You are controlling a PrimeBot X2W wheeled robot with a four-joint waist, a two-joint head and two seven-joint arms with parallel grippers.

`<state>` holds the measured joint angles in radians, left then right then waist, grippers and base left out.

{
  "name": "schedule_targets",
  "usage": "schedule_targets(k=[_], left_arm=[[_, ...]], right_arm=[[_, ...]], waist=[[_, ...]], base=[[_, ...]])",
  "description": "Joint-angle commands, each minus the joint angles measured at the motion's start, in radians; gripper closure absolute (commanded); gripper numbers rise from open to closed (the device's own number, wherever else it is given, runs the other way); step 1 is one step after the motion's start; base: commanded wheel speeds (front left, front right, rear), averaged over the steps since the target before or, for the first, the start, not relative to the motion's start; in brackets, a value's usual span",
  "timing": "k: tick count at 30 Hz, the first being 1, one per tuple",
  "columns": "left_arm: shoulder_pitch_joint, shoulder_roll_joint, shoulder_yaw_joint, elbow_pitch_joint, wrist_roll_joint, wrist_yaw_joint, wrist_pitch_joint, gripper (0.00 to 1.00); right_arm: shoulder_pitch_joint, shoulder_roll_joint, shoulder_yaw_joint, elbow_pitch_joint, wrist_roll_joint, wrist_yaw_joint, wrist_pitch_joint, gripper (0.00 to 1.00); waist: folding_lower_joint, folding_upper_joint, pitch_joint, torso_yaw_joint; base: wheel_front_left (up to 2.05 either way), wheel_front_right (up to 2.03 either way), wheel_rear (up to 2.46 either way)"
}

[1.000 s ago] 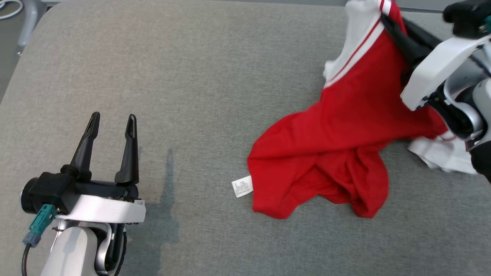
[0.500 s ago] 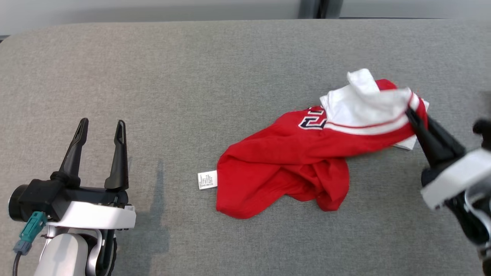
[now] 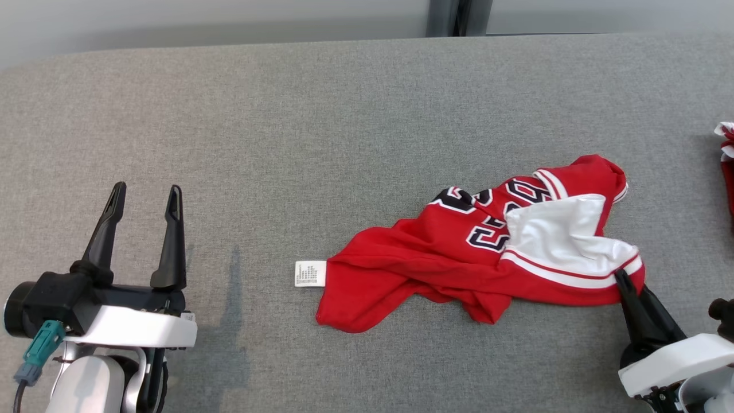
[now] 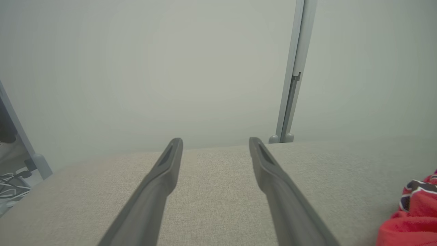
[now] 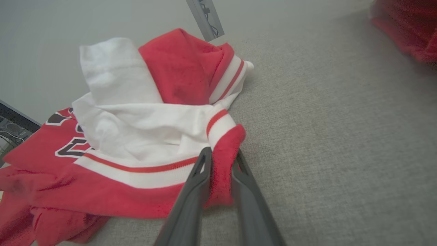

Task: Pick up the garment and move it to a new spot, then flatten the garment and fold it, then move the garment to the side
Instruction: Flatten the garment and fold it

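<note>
The garment (image 3: 447, 264) is a red jersey with white trim and dark numbers, lying crumpled on the grey padded table (image 3: 344, 143) right of centre, a white label at its left end. My right gripper (image 3: 622, 281) is at its near right corner. In the right wrist view the red hem of the garment (image 5: 136, 136) sits pinched between the narrow fingers of the right gripper (image 5: 222, 153). My left gripper (image 3: 143, 198) stands open and empty at the lower left, well apart from the cloth. The left wrist view shows the left gripper (image 4: 215, 143) spread wide, with the garment (image 4: 409, 218) at its far right.
Another red and white cloth (image 3: 727, 160) lies at the table's right edge, also seen as a red cloth (image 5: 406, 30) in the right wrist view. A grey post (image 3: 456, 17) stands behind the table's far edge against a pale wall.
The head camera has shifted. My right gripper has brought the lifted garment down and toward me; it now lies on the table with its numbers showing. The left gripper stays open.
</note>
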<state>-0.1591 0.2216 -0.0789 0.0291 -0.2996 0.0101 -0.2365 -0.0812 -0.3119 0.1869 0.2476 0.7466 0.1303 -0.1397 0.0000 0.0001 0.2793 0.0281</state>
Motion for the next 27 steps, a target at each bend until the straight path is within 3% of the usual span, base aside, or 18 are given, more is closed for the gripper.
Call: schedule_targets(k=[1, 6, 14, 27], left_arm=[[0.008, 0.01, 0.005, -0.004, -0.004, 0.004, 0.004, 0.0], [0.023, 0.014, 0.009, -0.018, -0.007, 0.015, 0.013, 0.0], [0.041, 0.018, 0.016, -0.037, -0.008, 0.036, 0.02, 0.0], [0.1, 0.005, -0.009, -0.049, -0.009, 0.054, 0.034, 0.0]], right_arm=[[0.003, 0.003, -0.008, 0.006, 0.012, 0.001, -0.025, 0.0], [0.001, 0.026, -0.063, -0.02, 0.041, 0.001, -0.099, 0.0], [-0.009, 0.083, -0.237, -0.176, -0.156, 0.001, -0.126, 0.0], [0.083, 0.163, -0.234, -0.451, -0.439, 0.001, 0.088, 0.0]], waist=[[0.0, -0.0001, -0.004, -0.002], [0.0, -0.0001, -0.019, -0.01], [0.0, -0.0001, -0.046, -0.019], [0.0, -0.0001, -0.116, 0.002]], base=[[0.0, 0.0, 0.0], [0.0, 0.0, 0.0], [0.0, 0.0, 0.0], [0.0, 0.0, 0.0]])
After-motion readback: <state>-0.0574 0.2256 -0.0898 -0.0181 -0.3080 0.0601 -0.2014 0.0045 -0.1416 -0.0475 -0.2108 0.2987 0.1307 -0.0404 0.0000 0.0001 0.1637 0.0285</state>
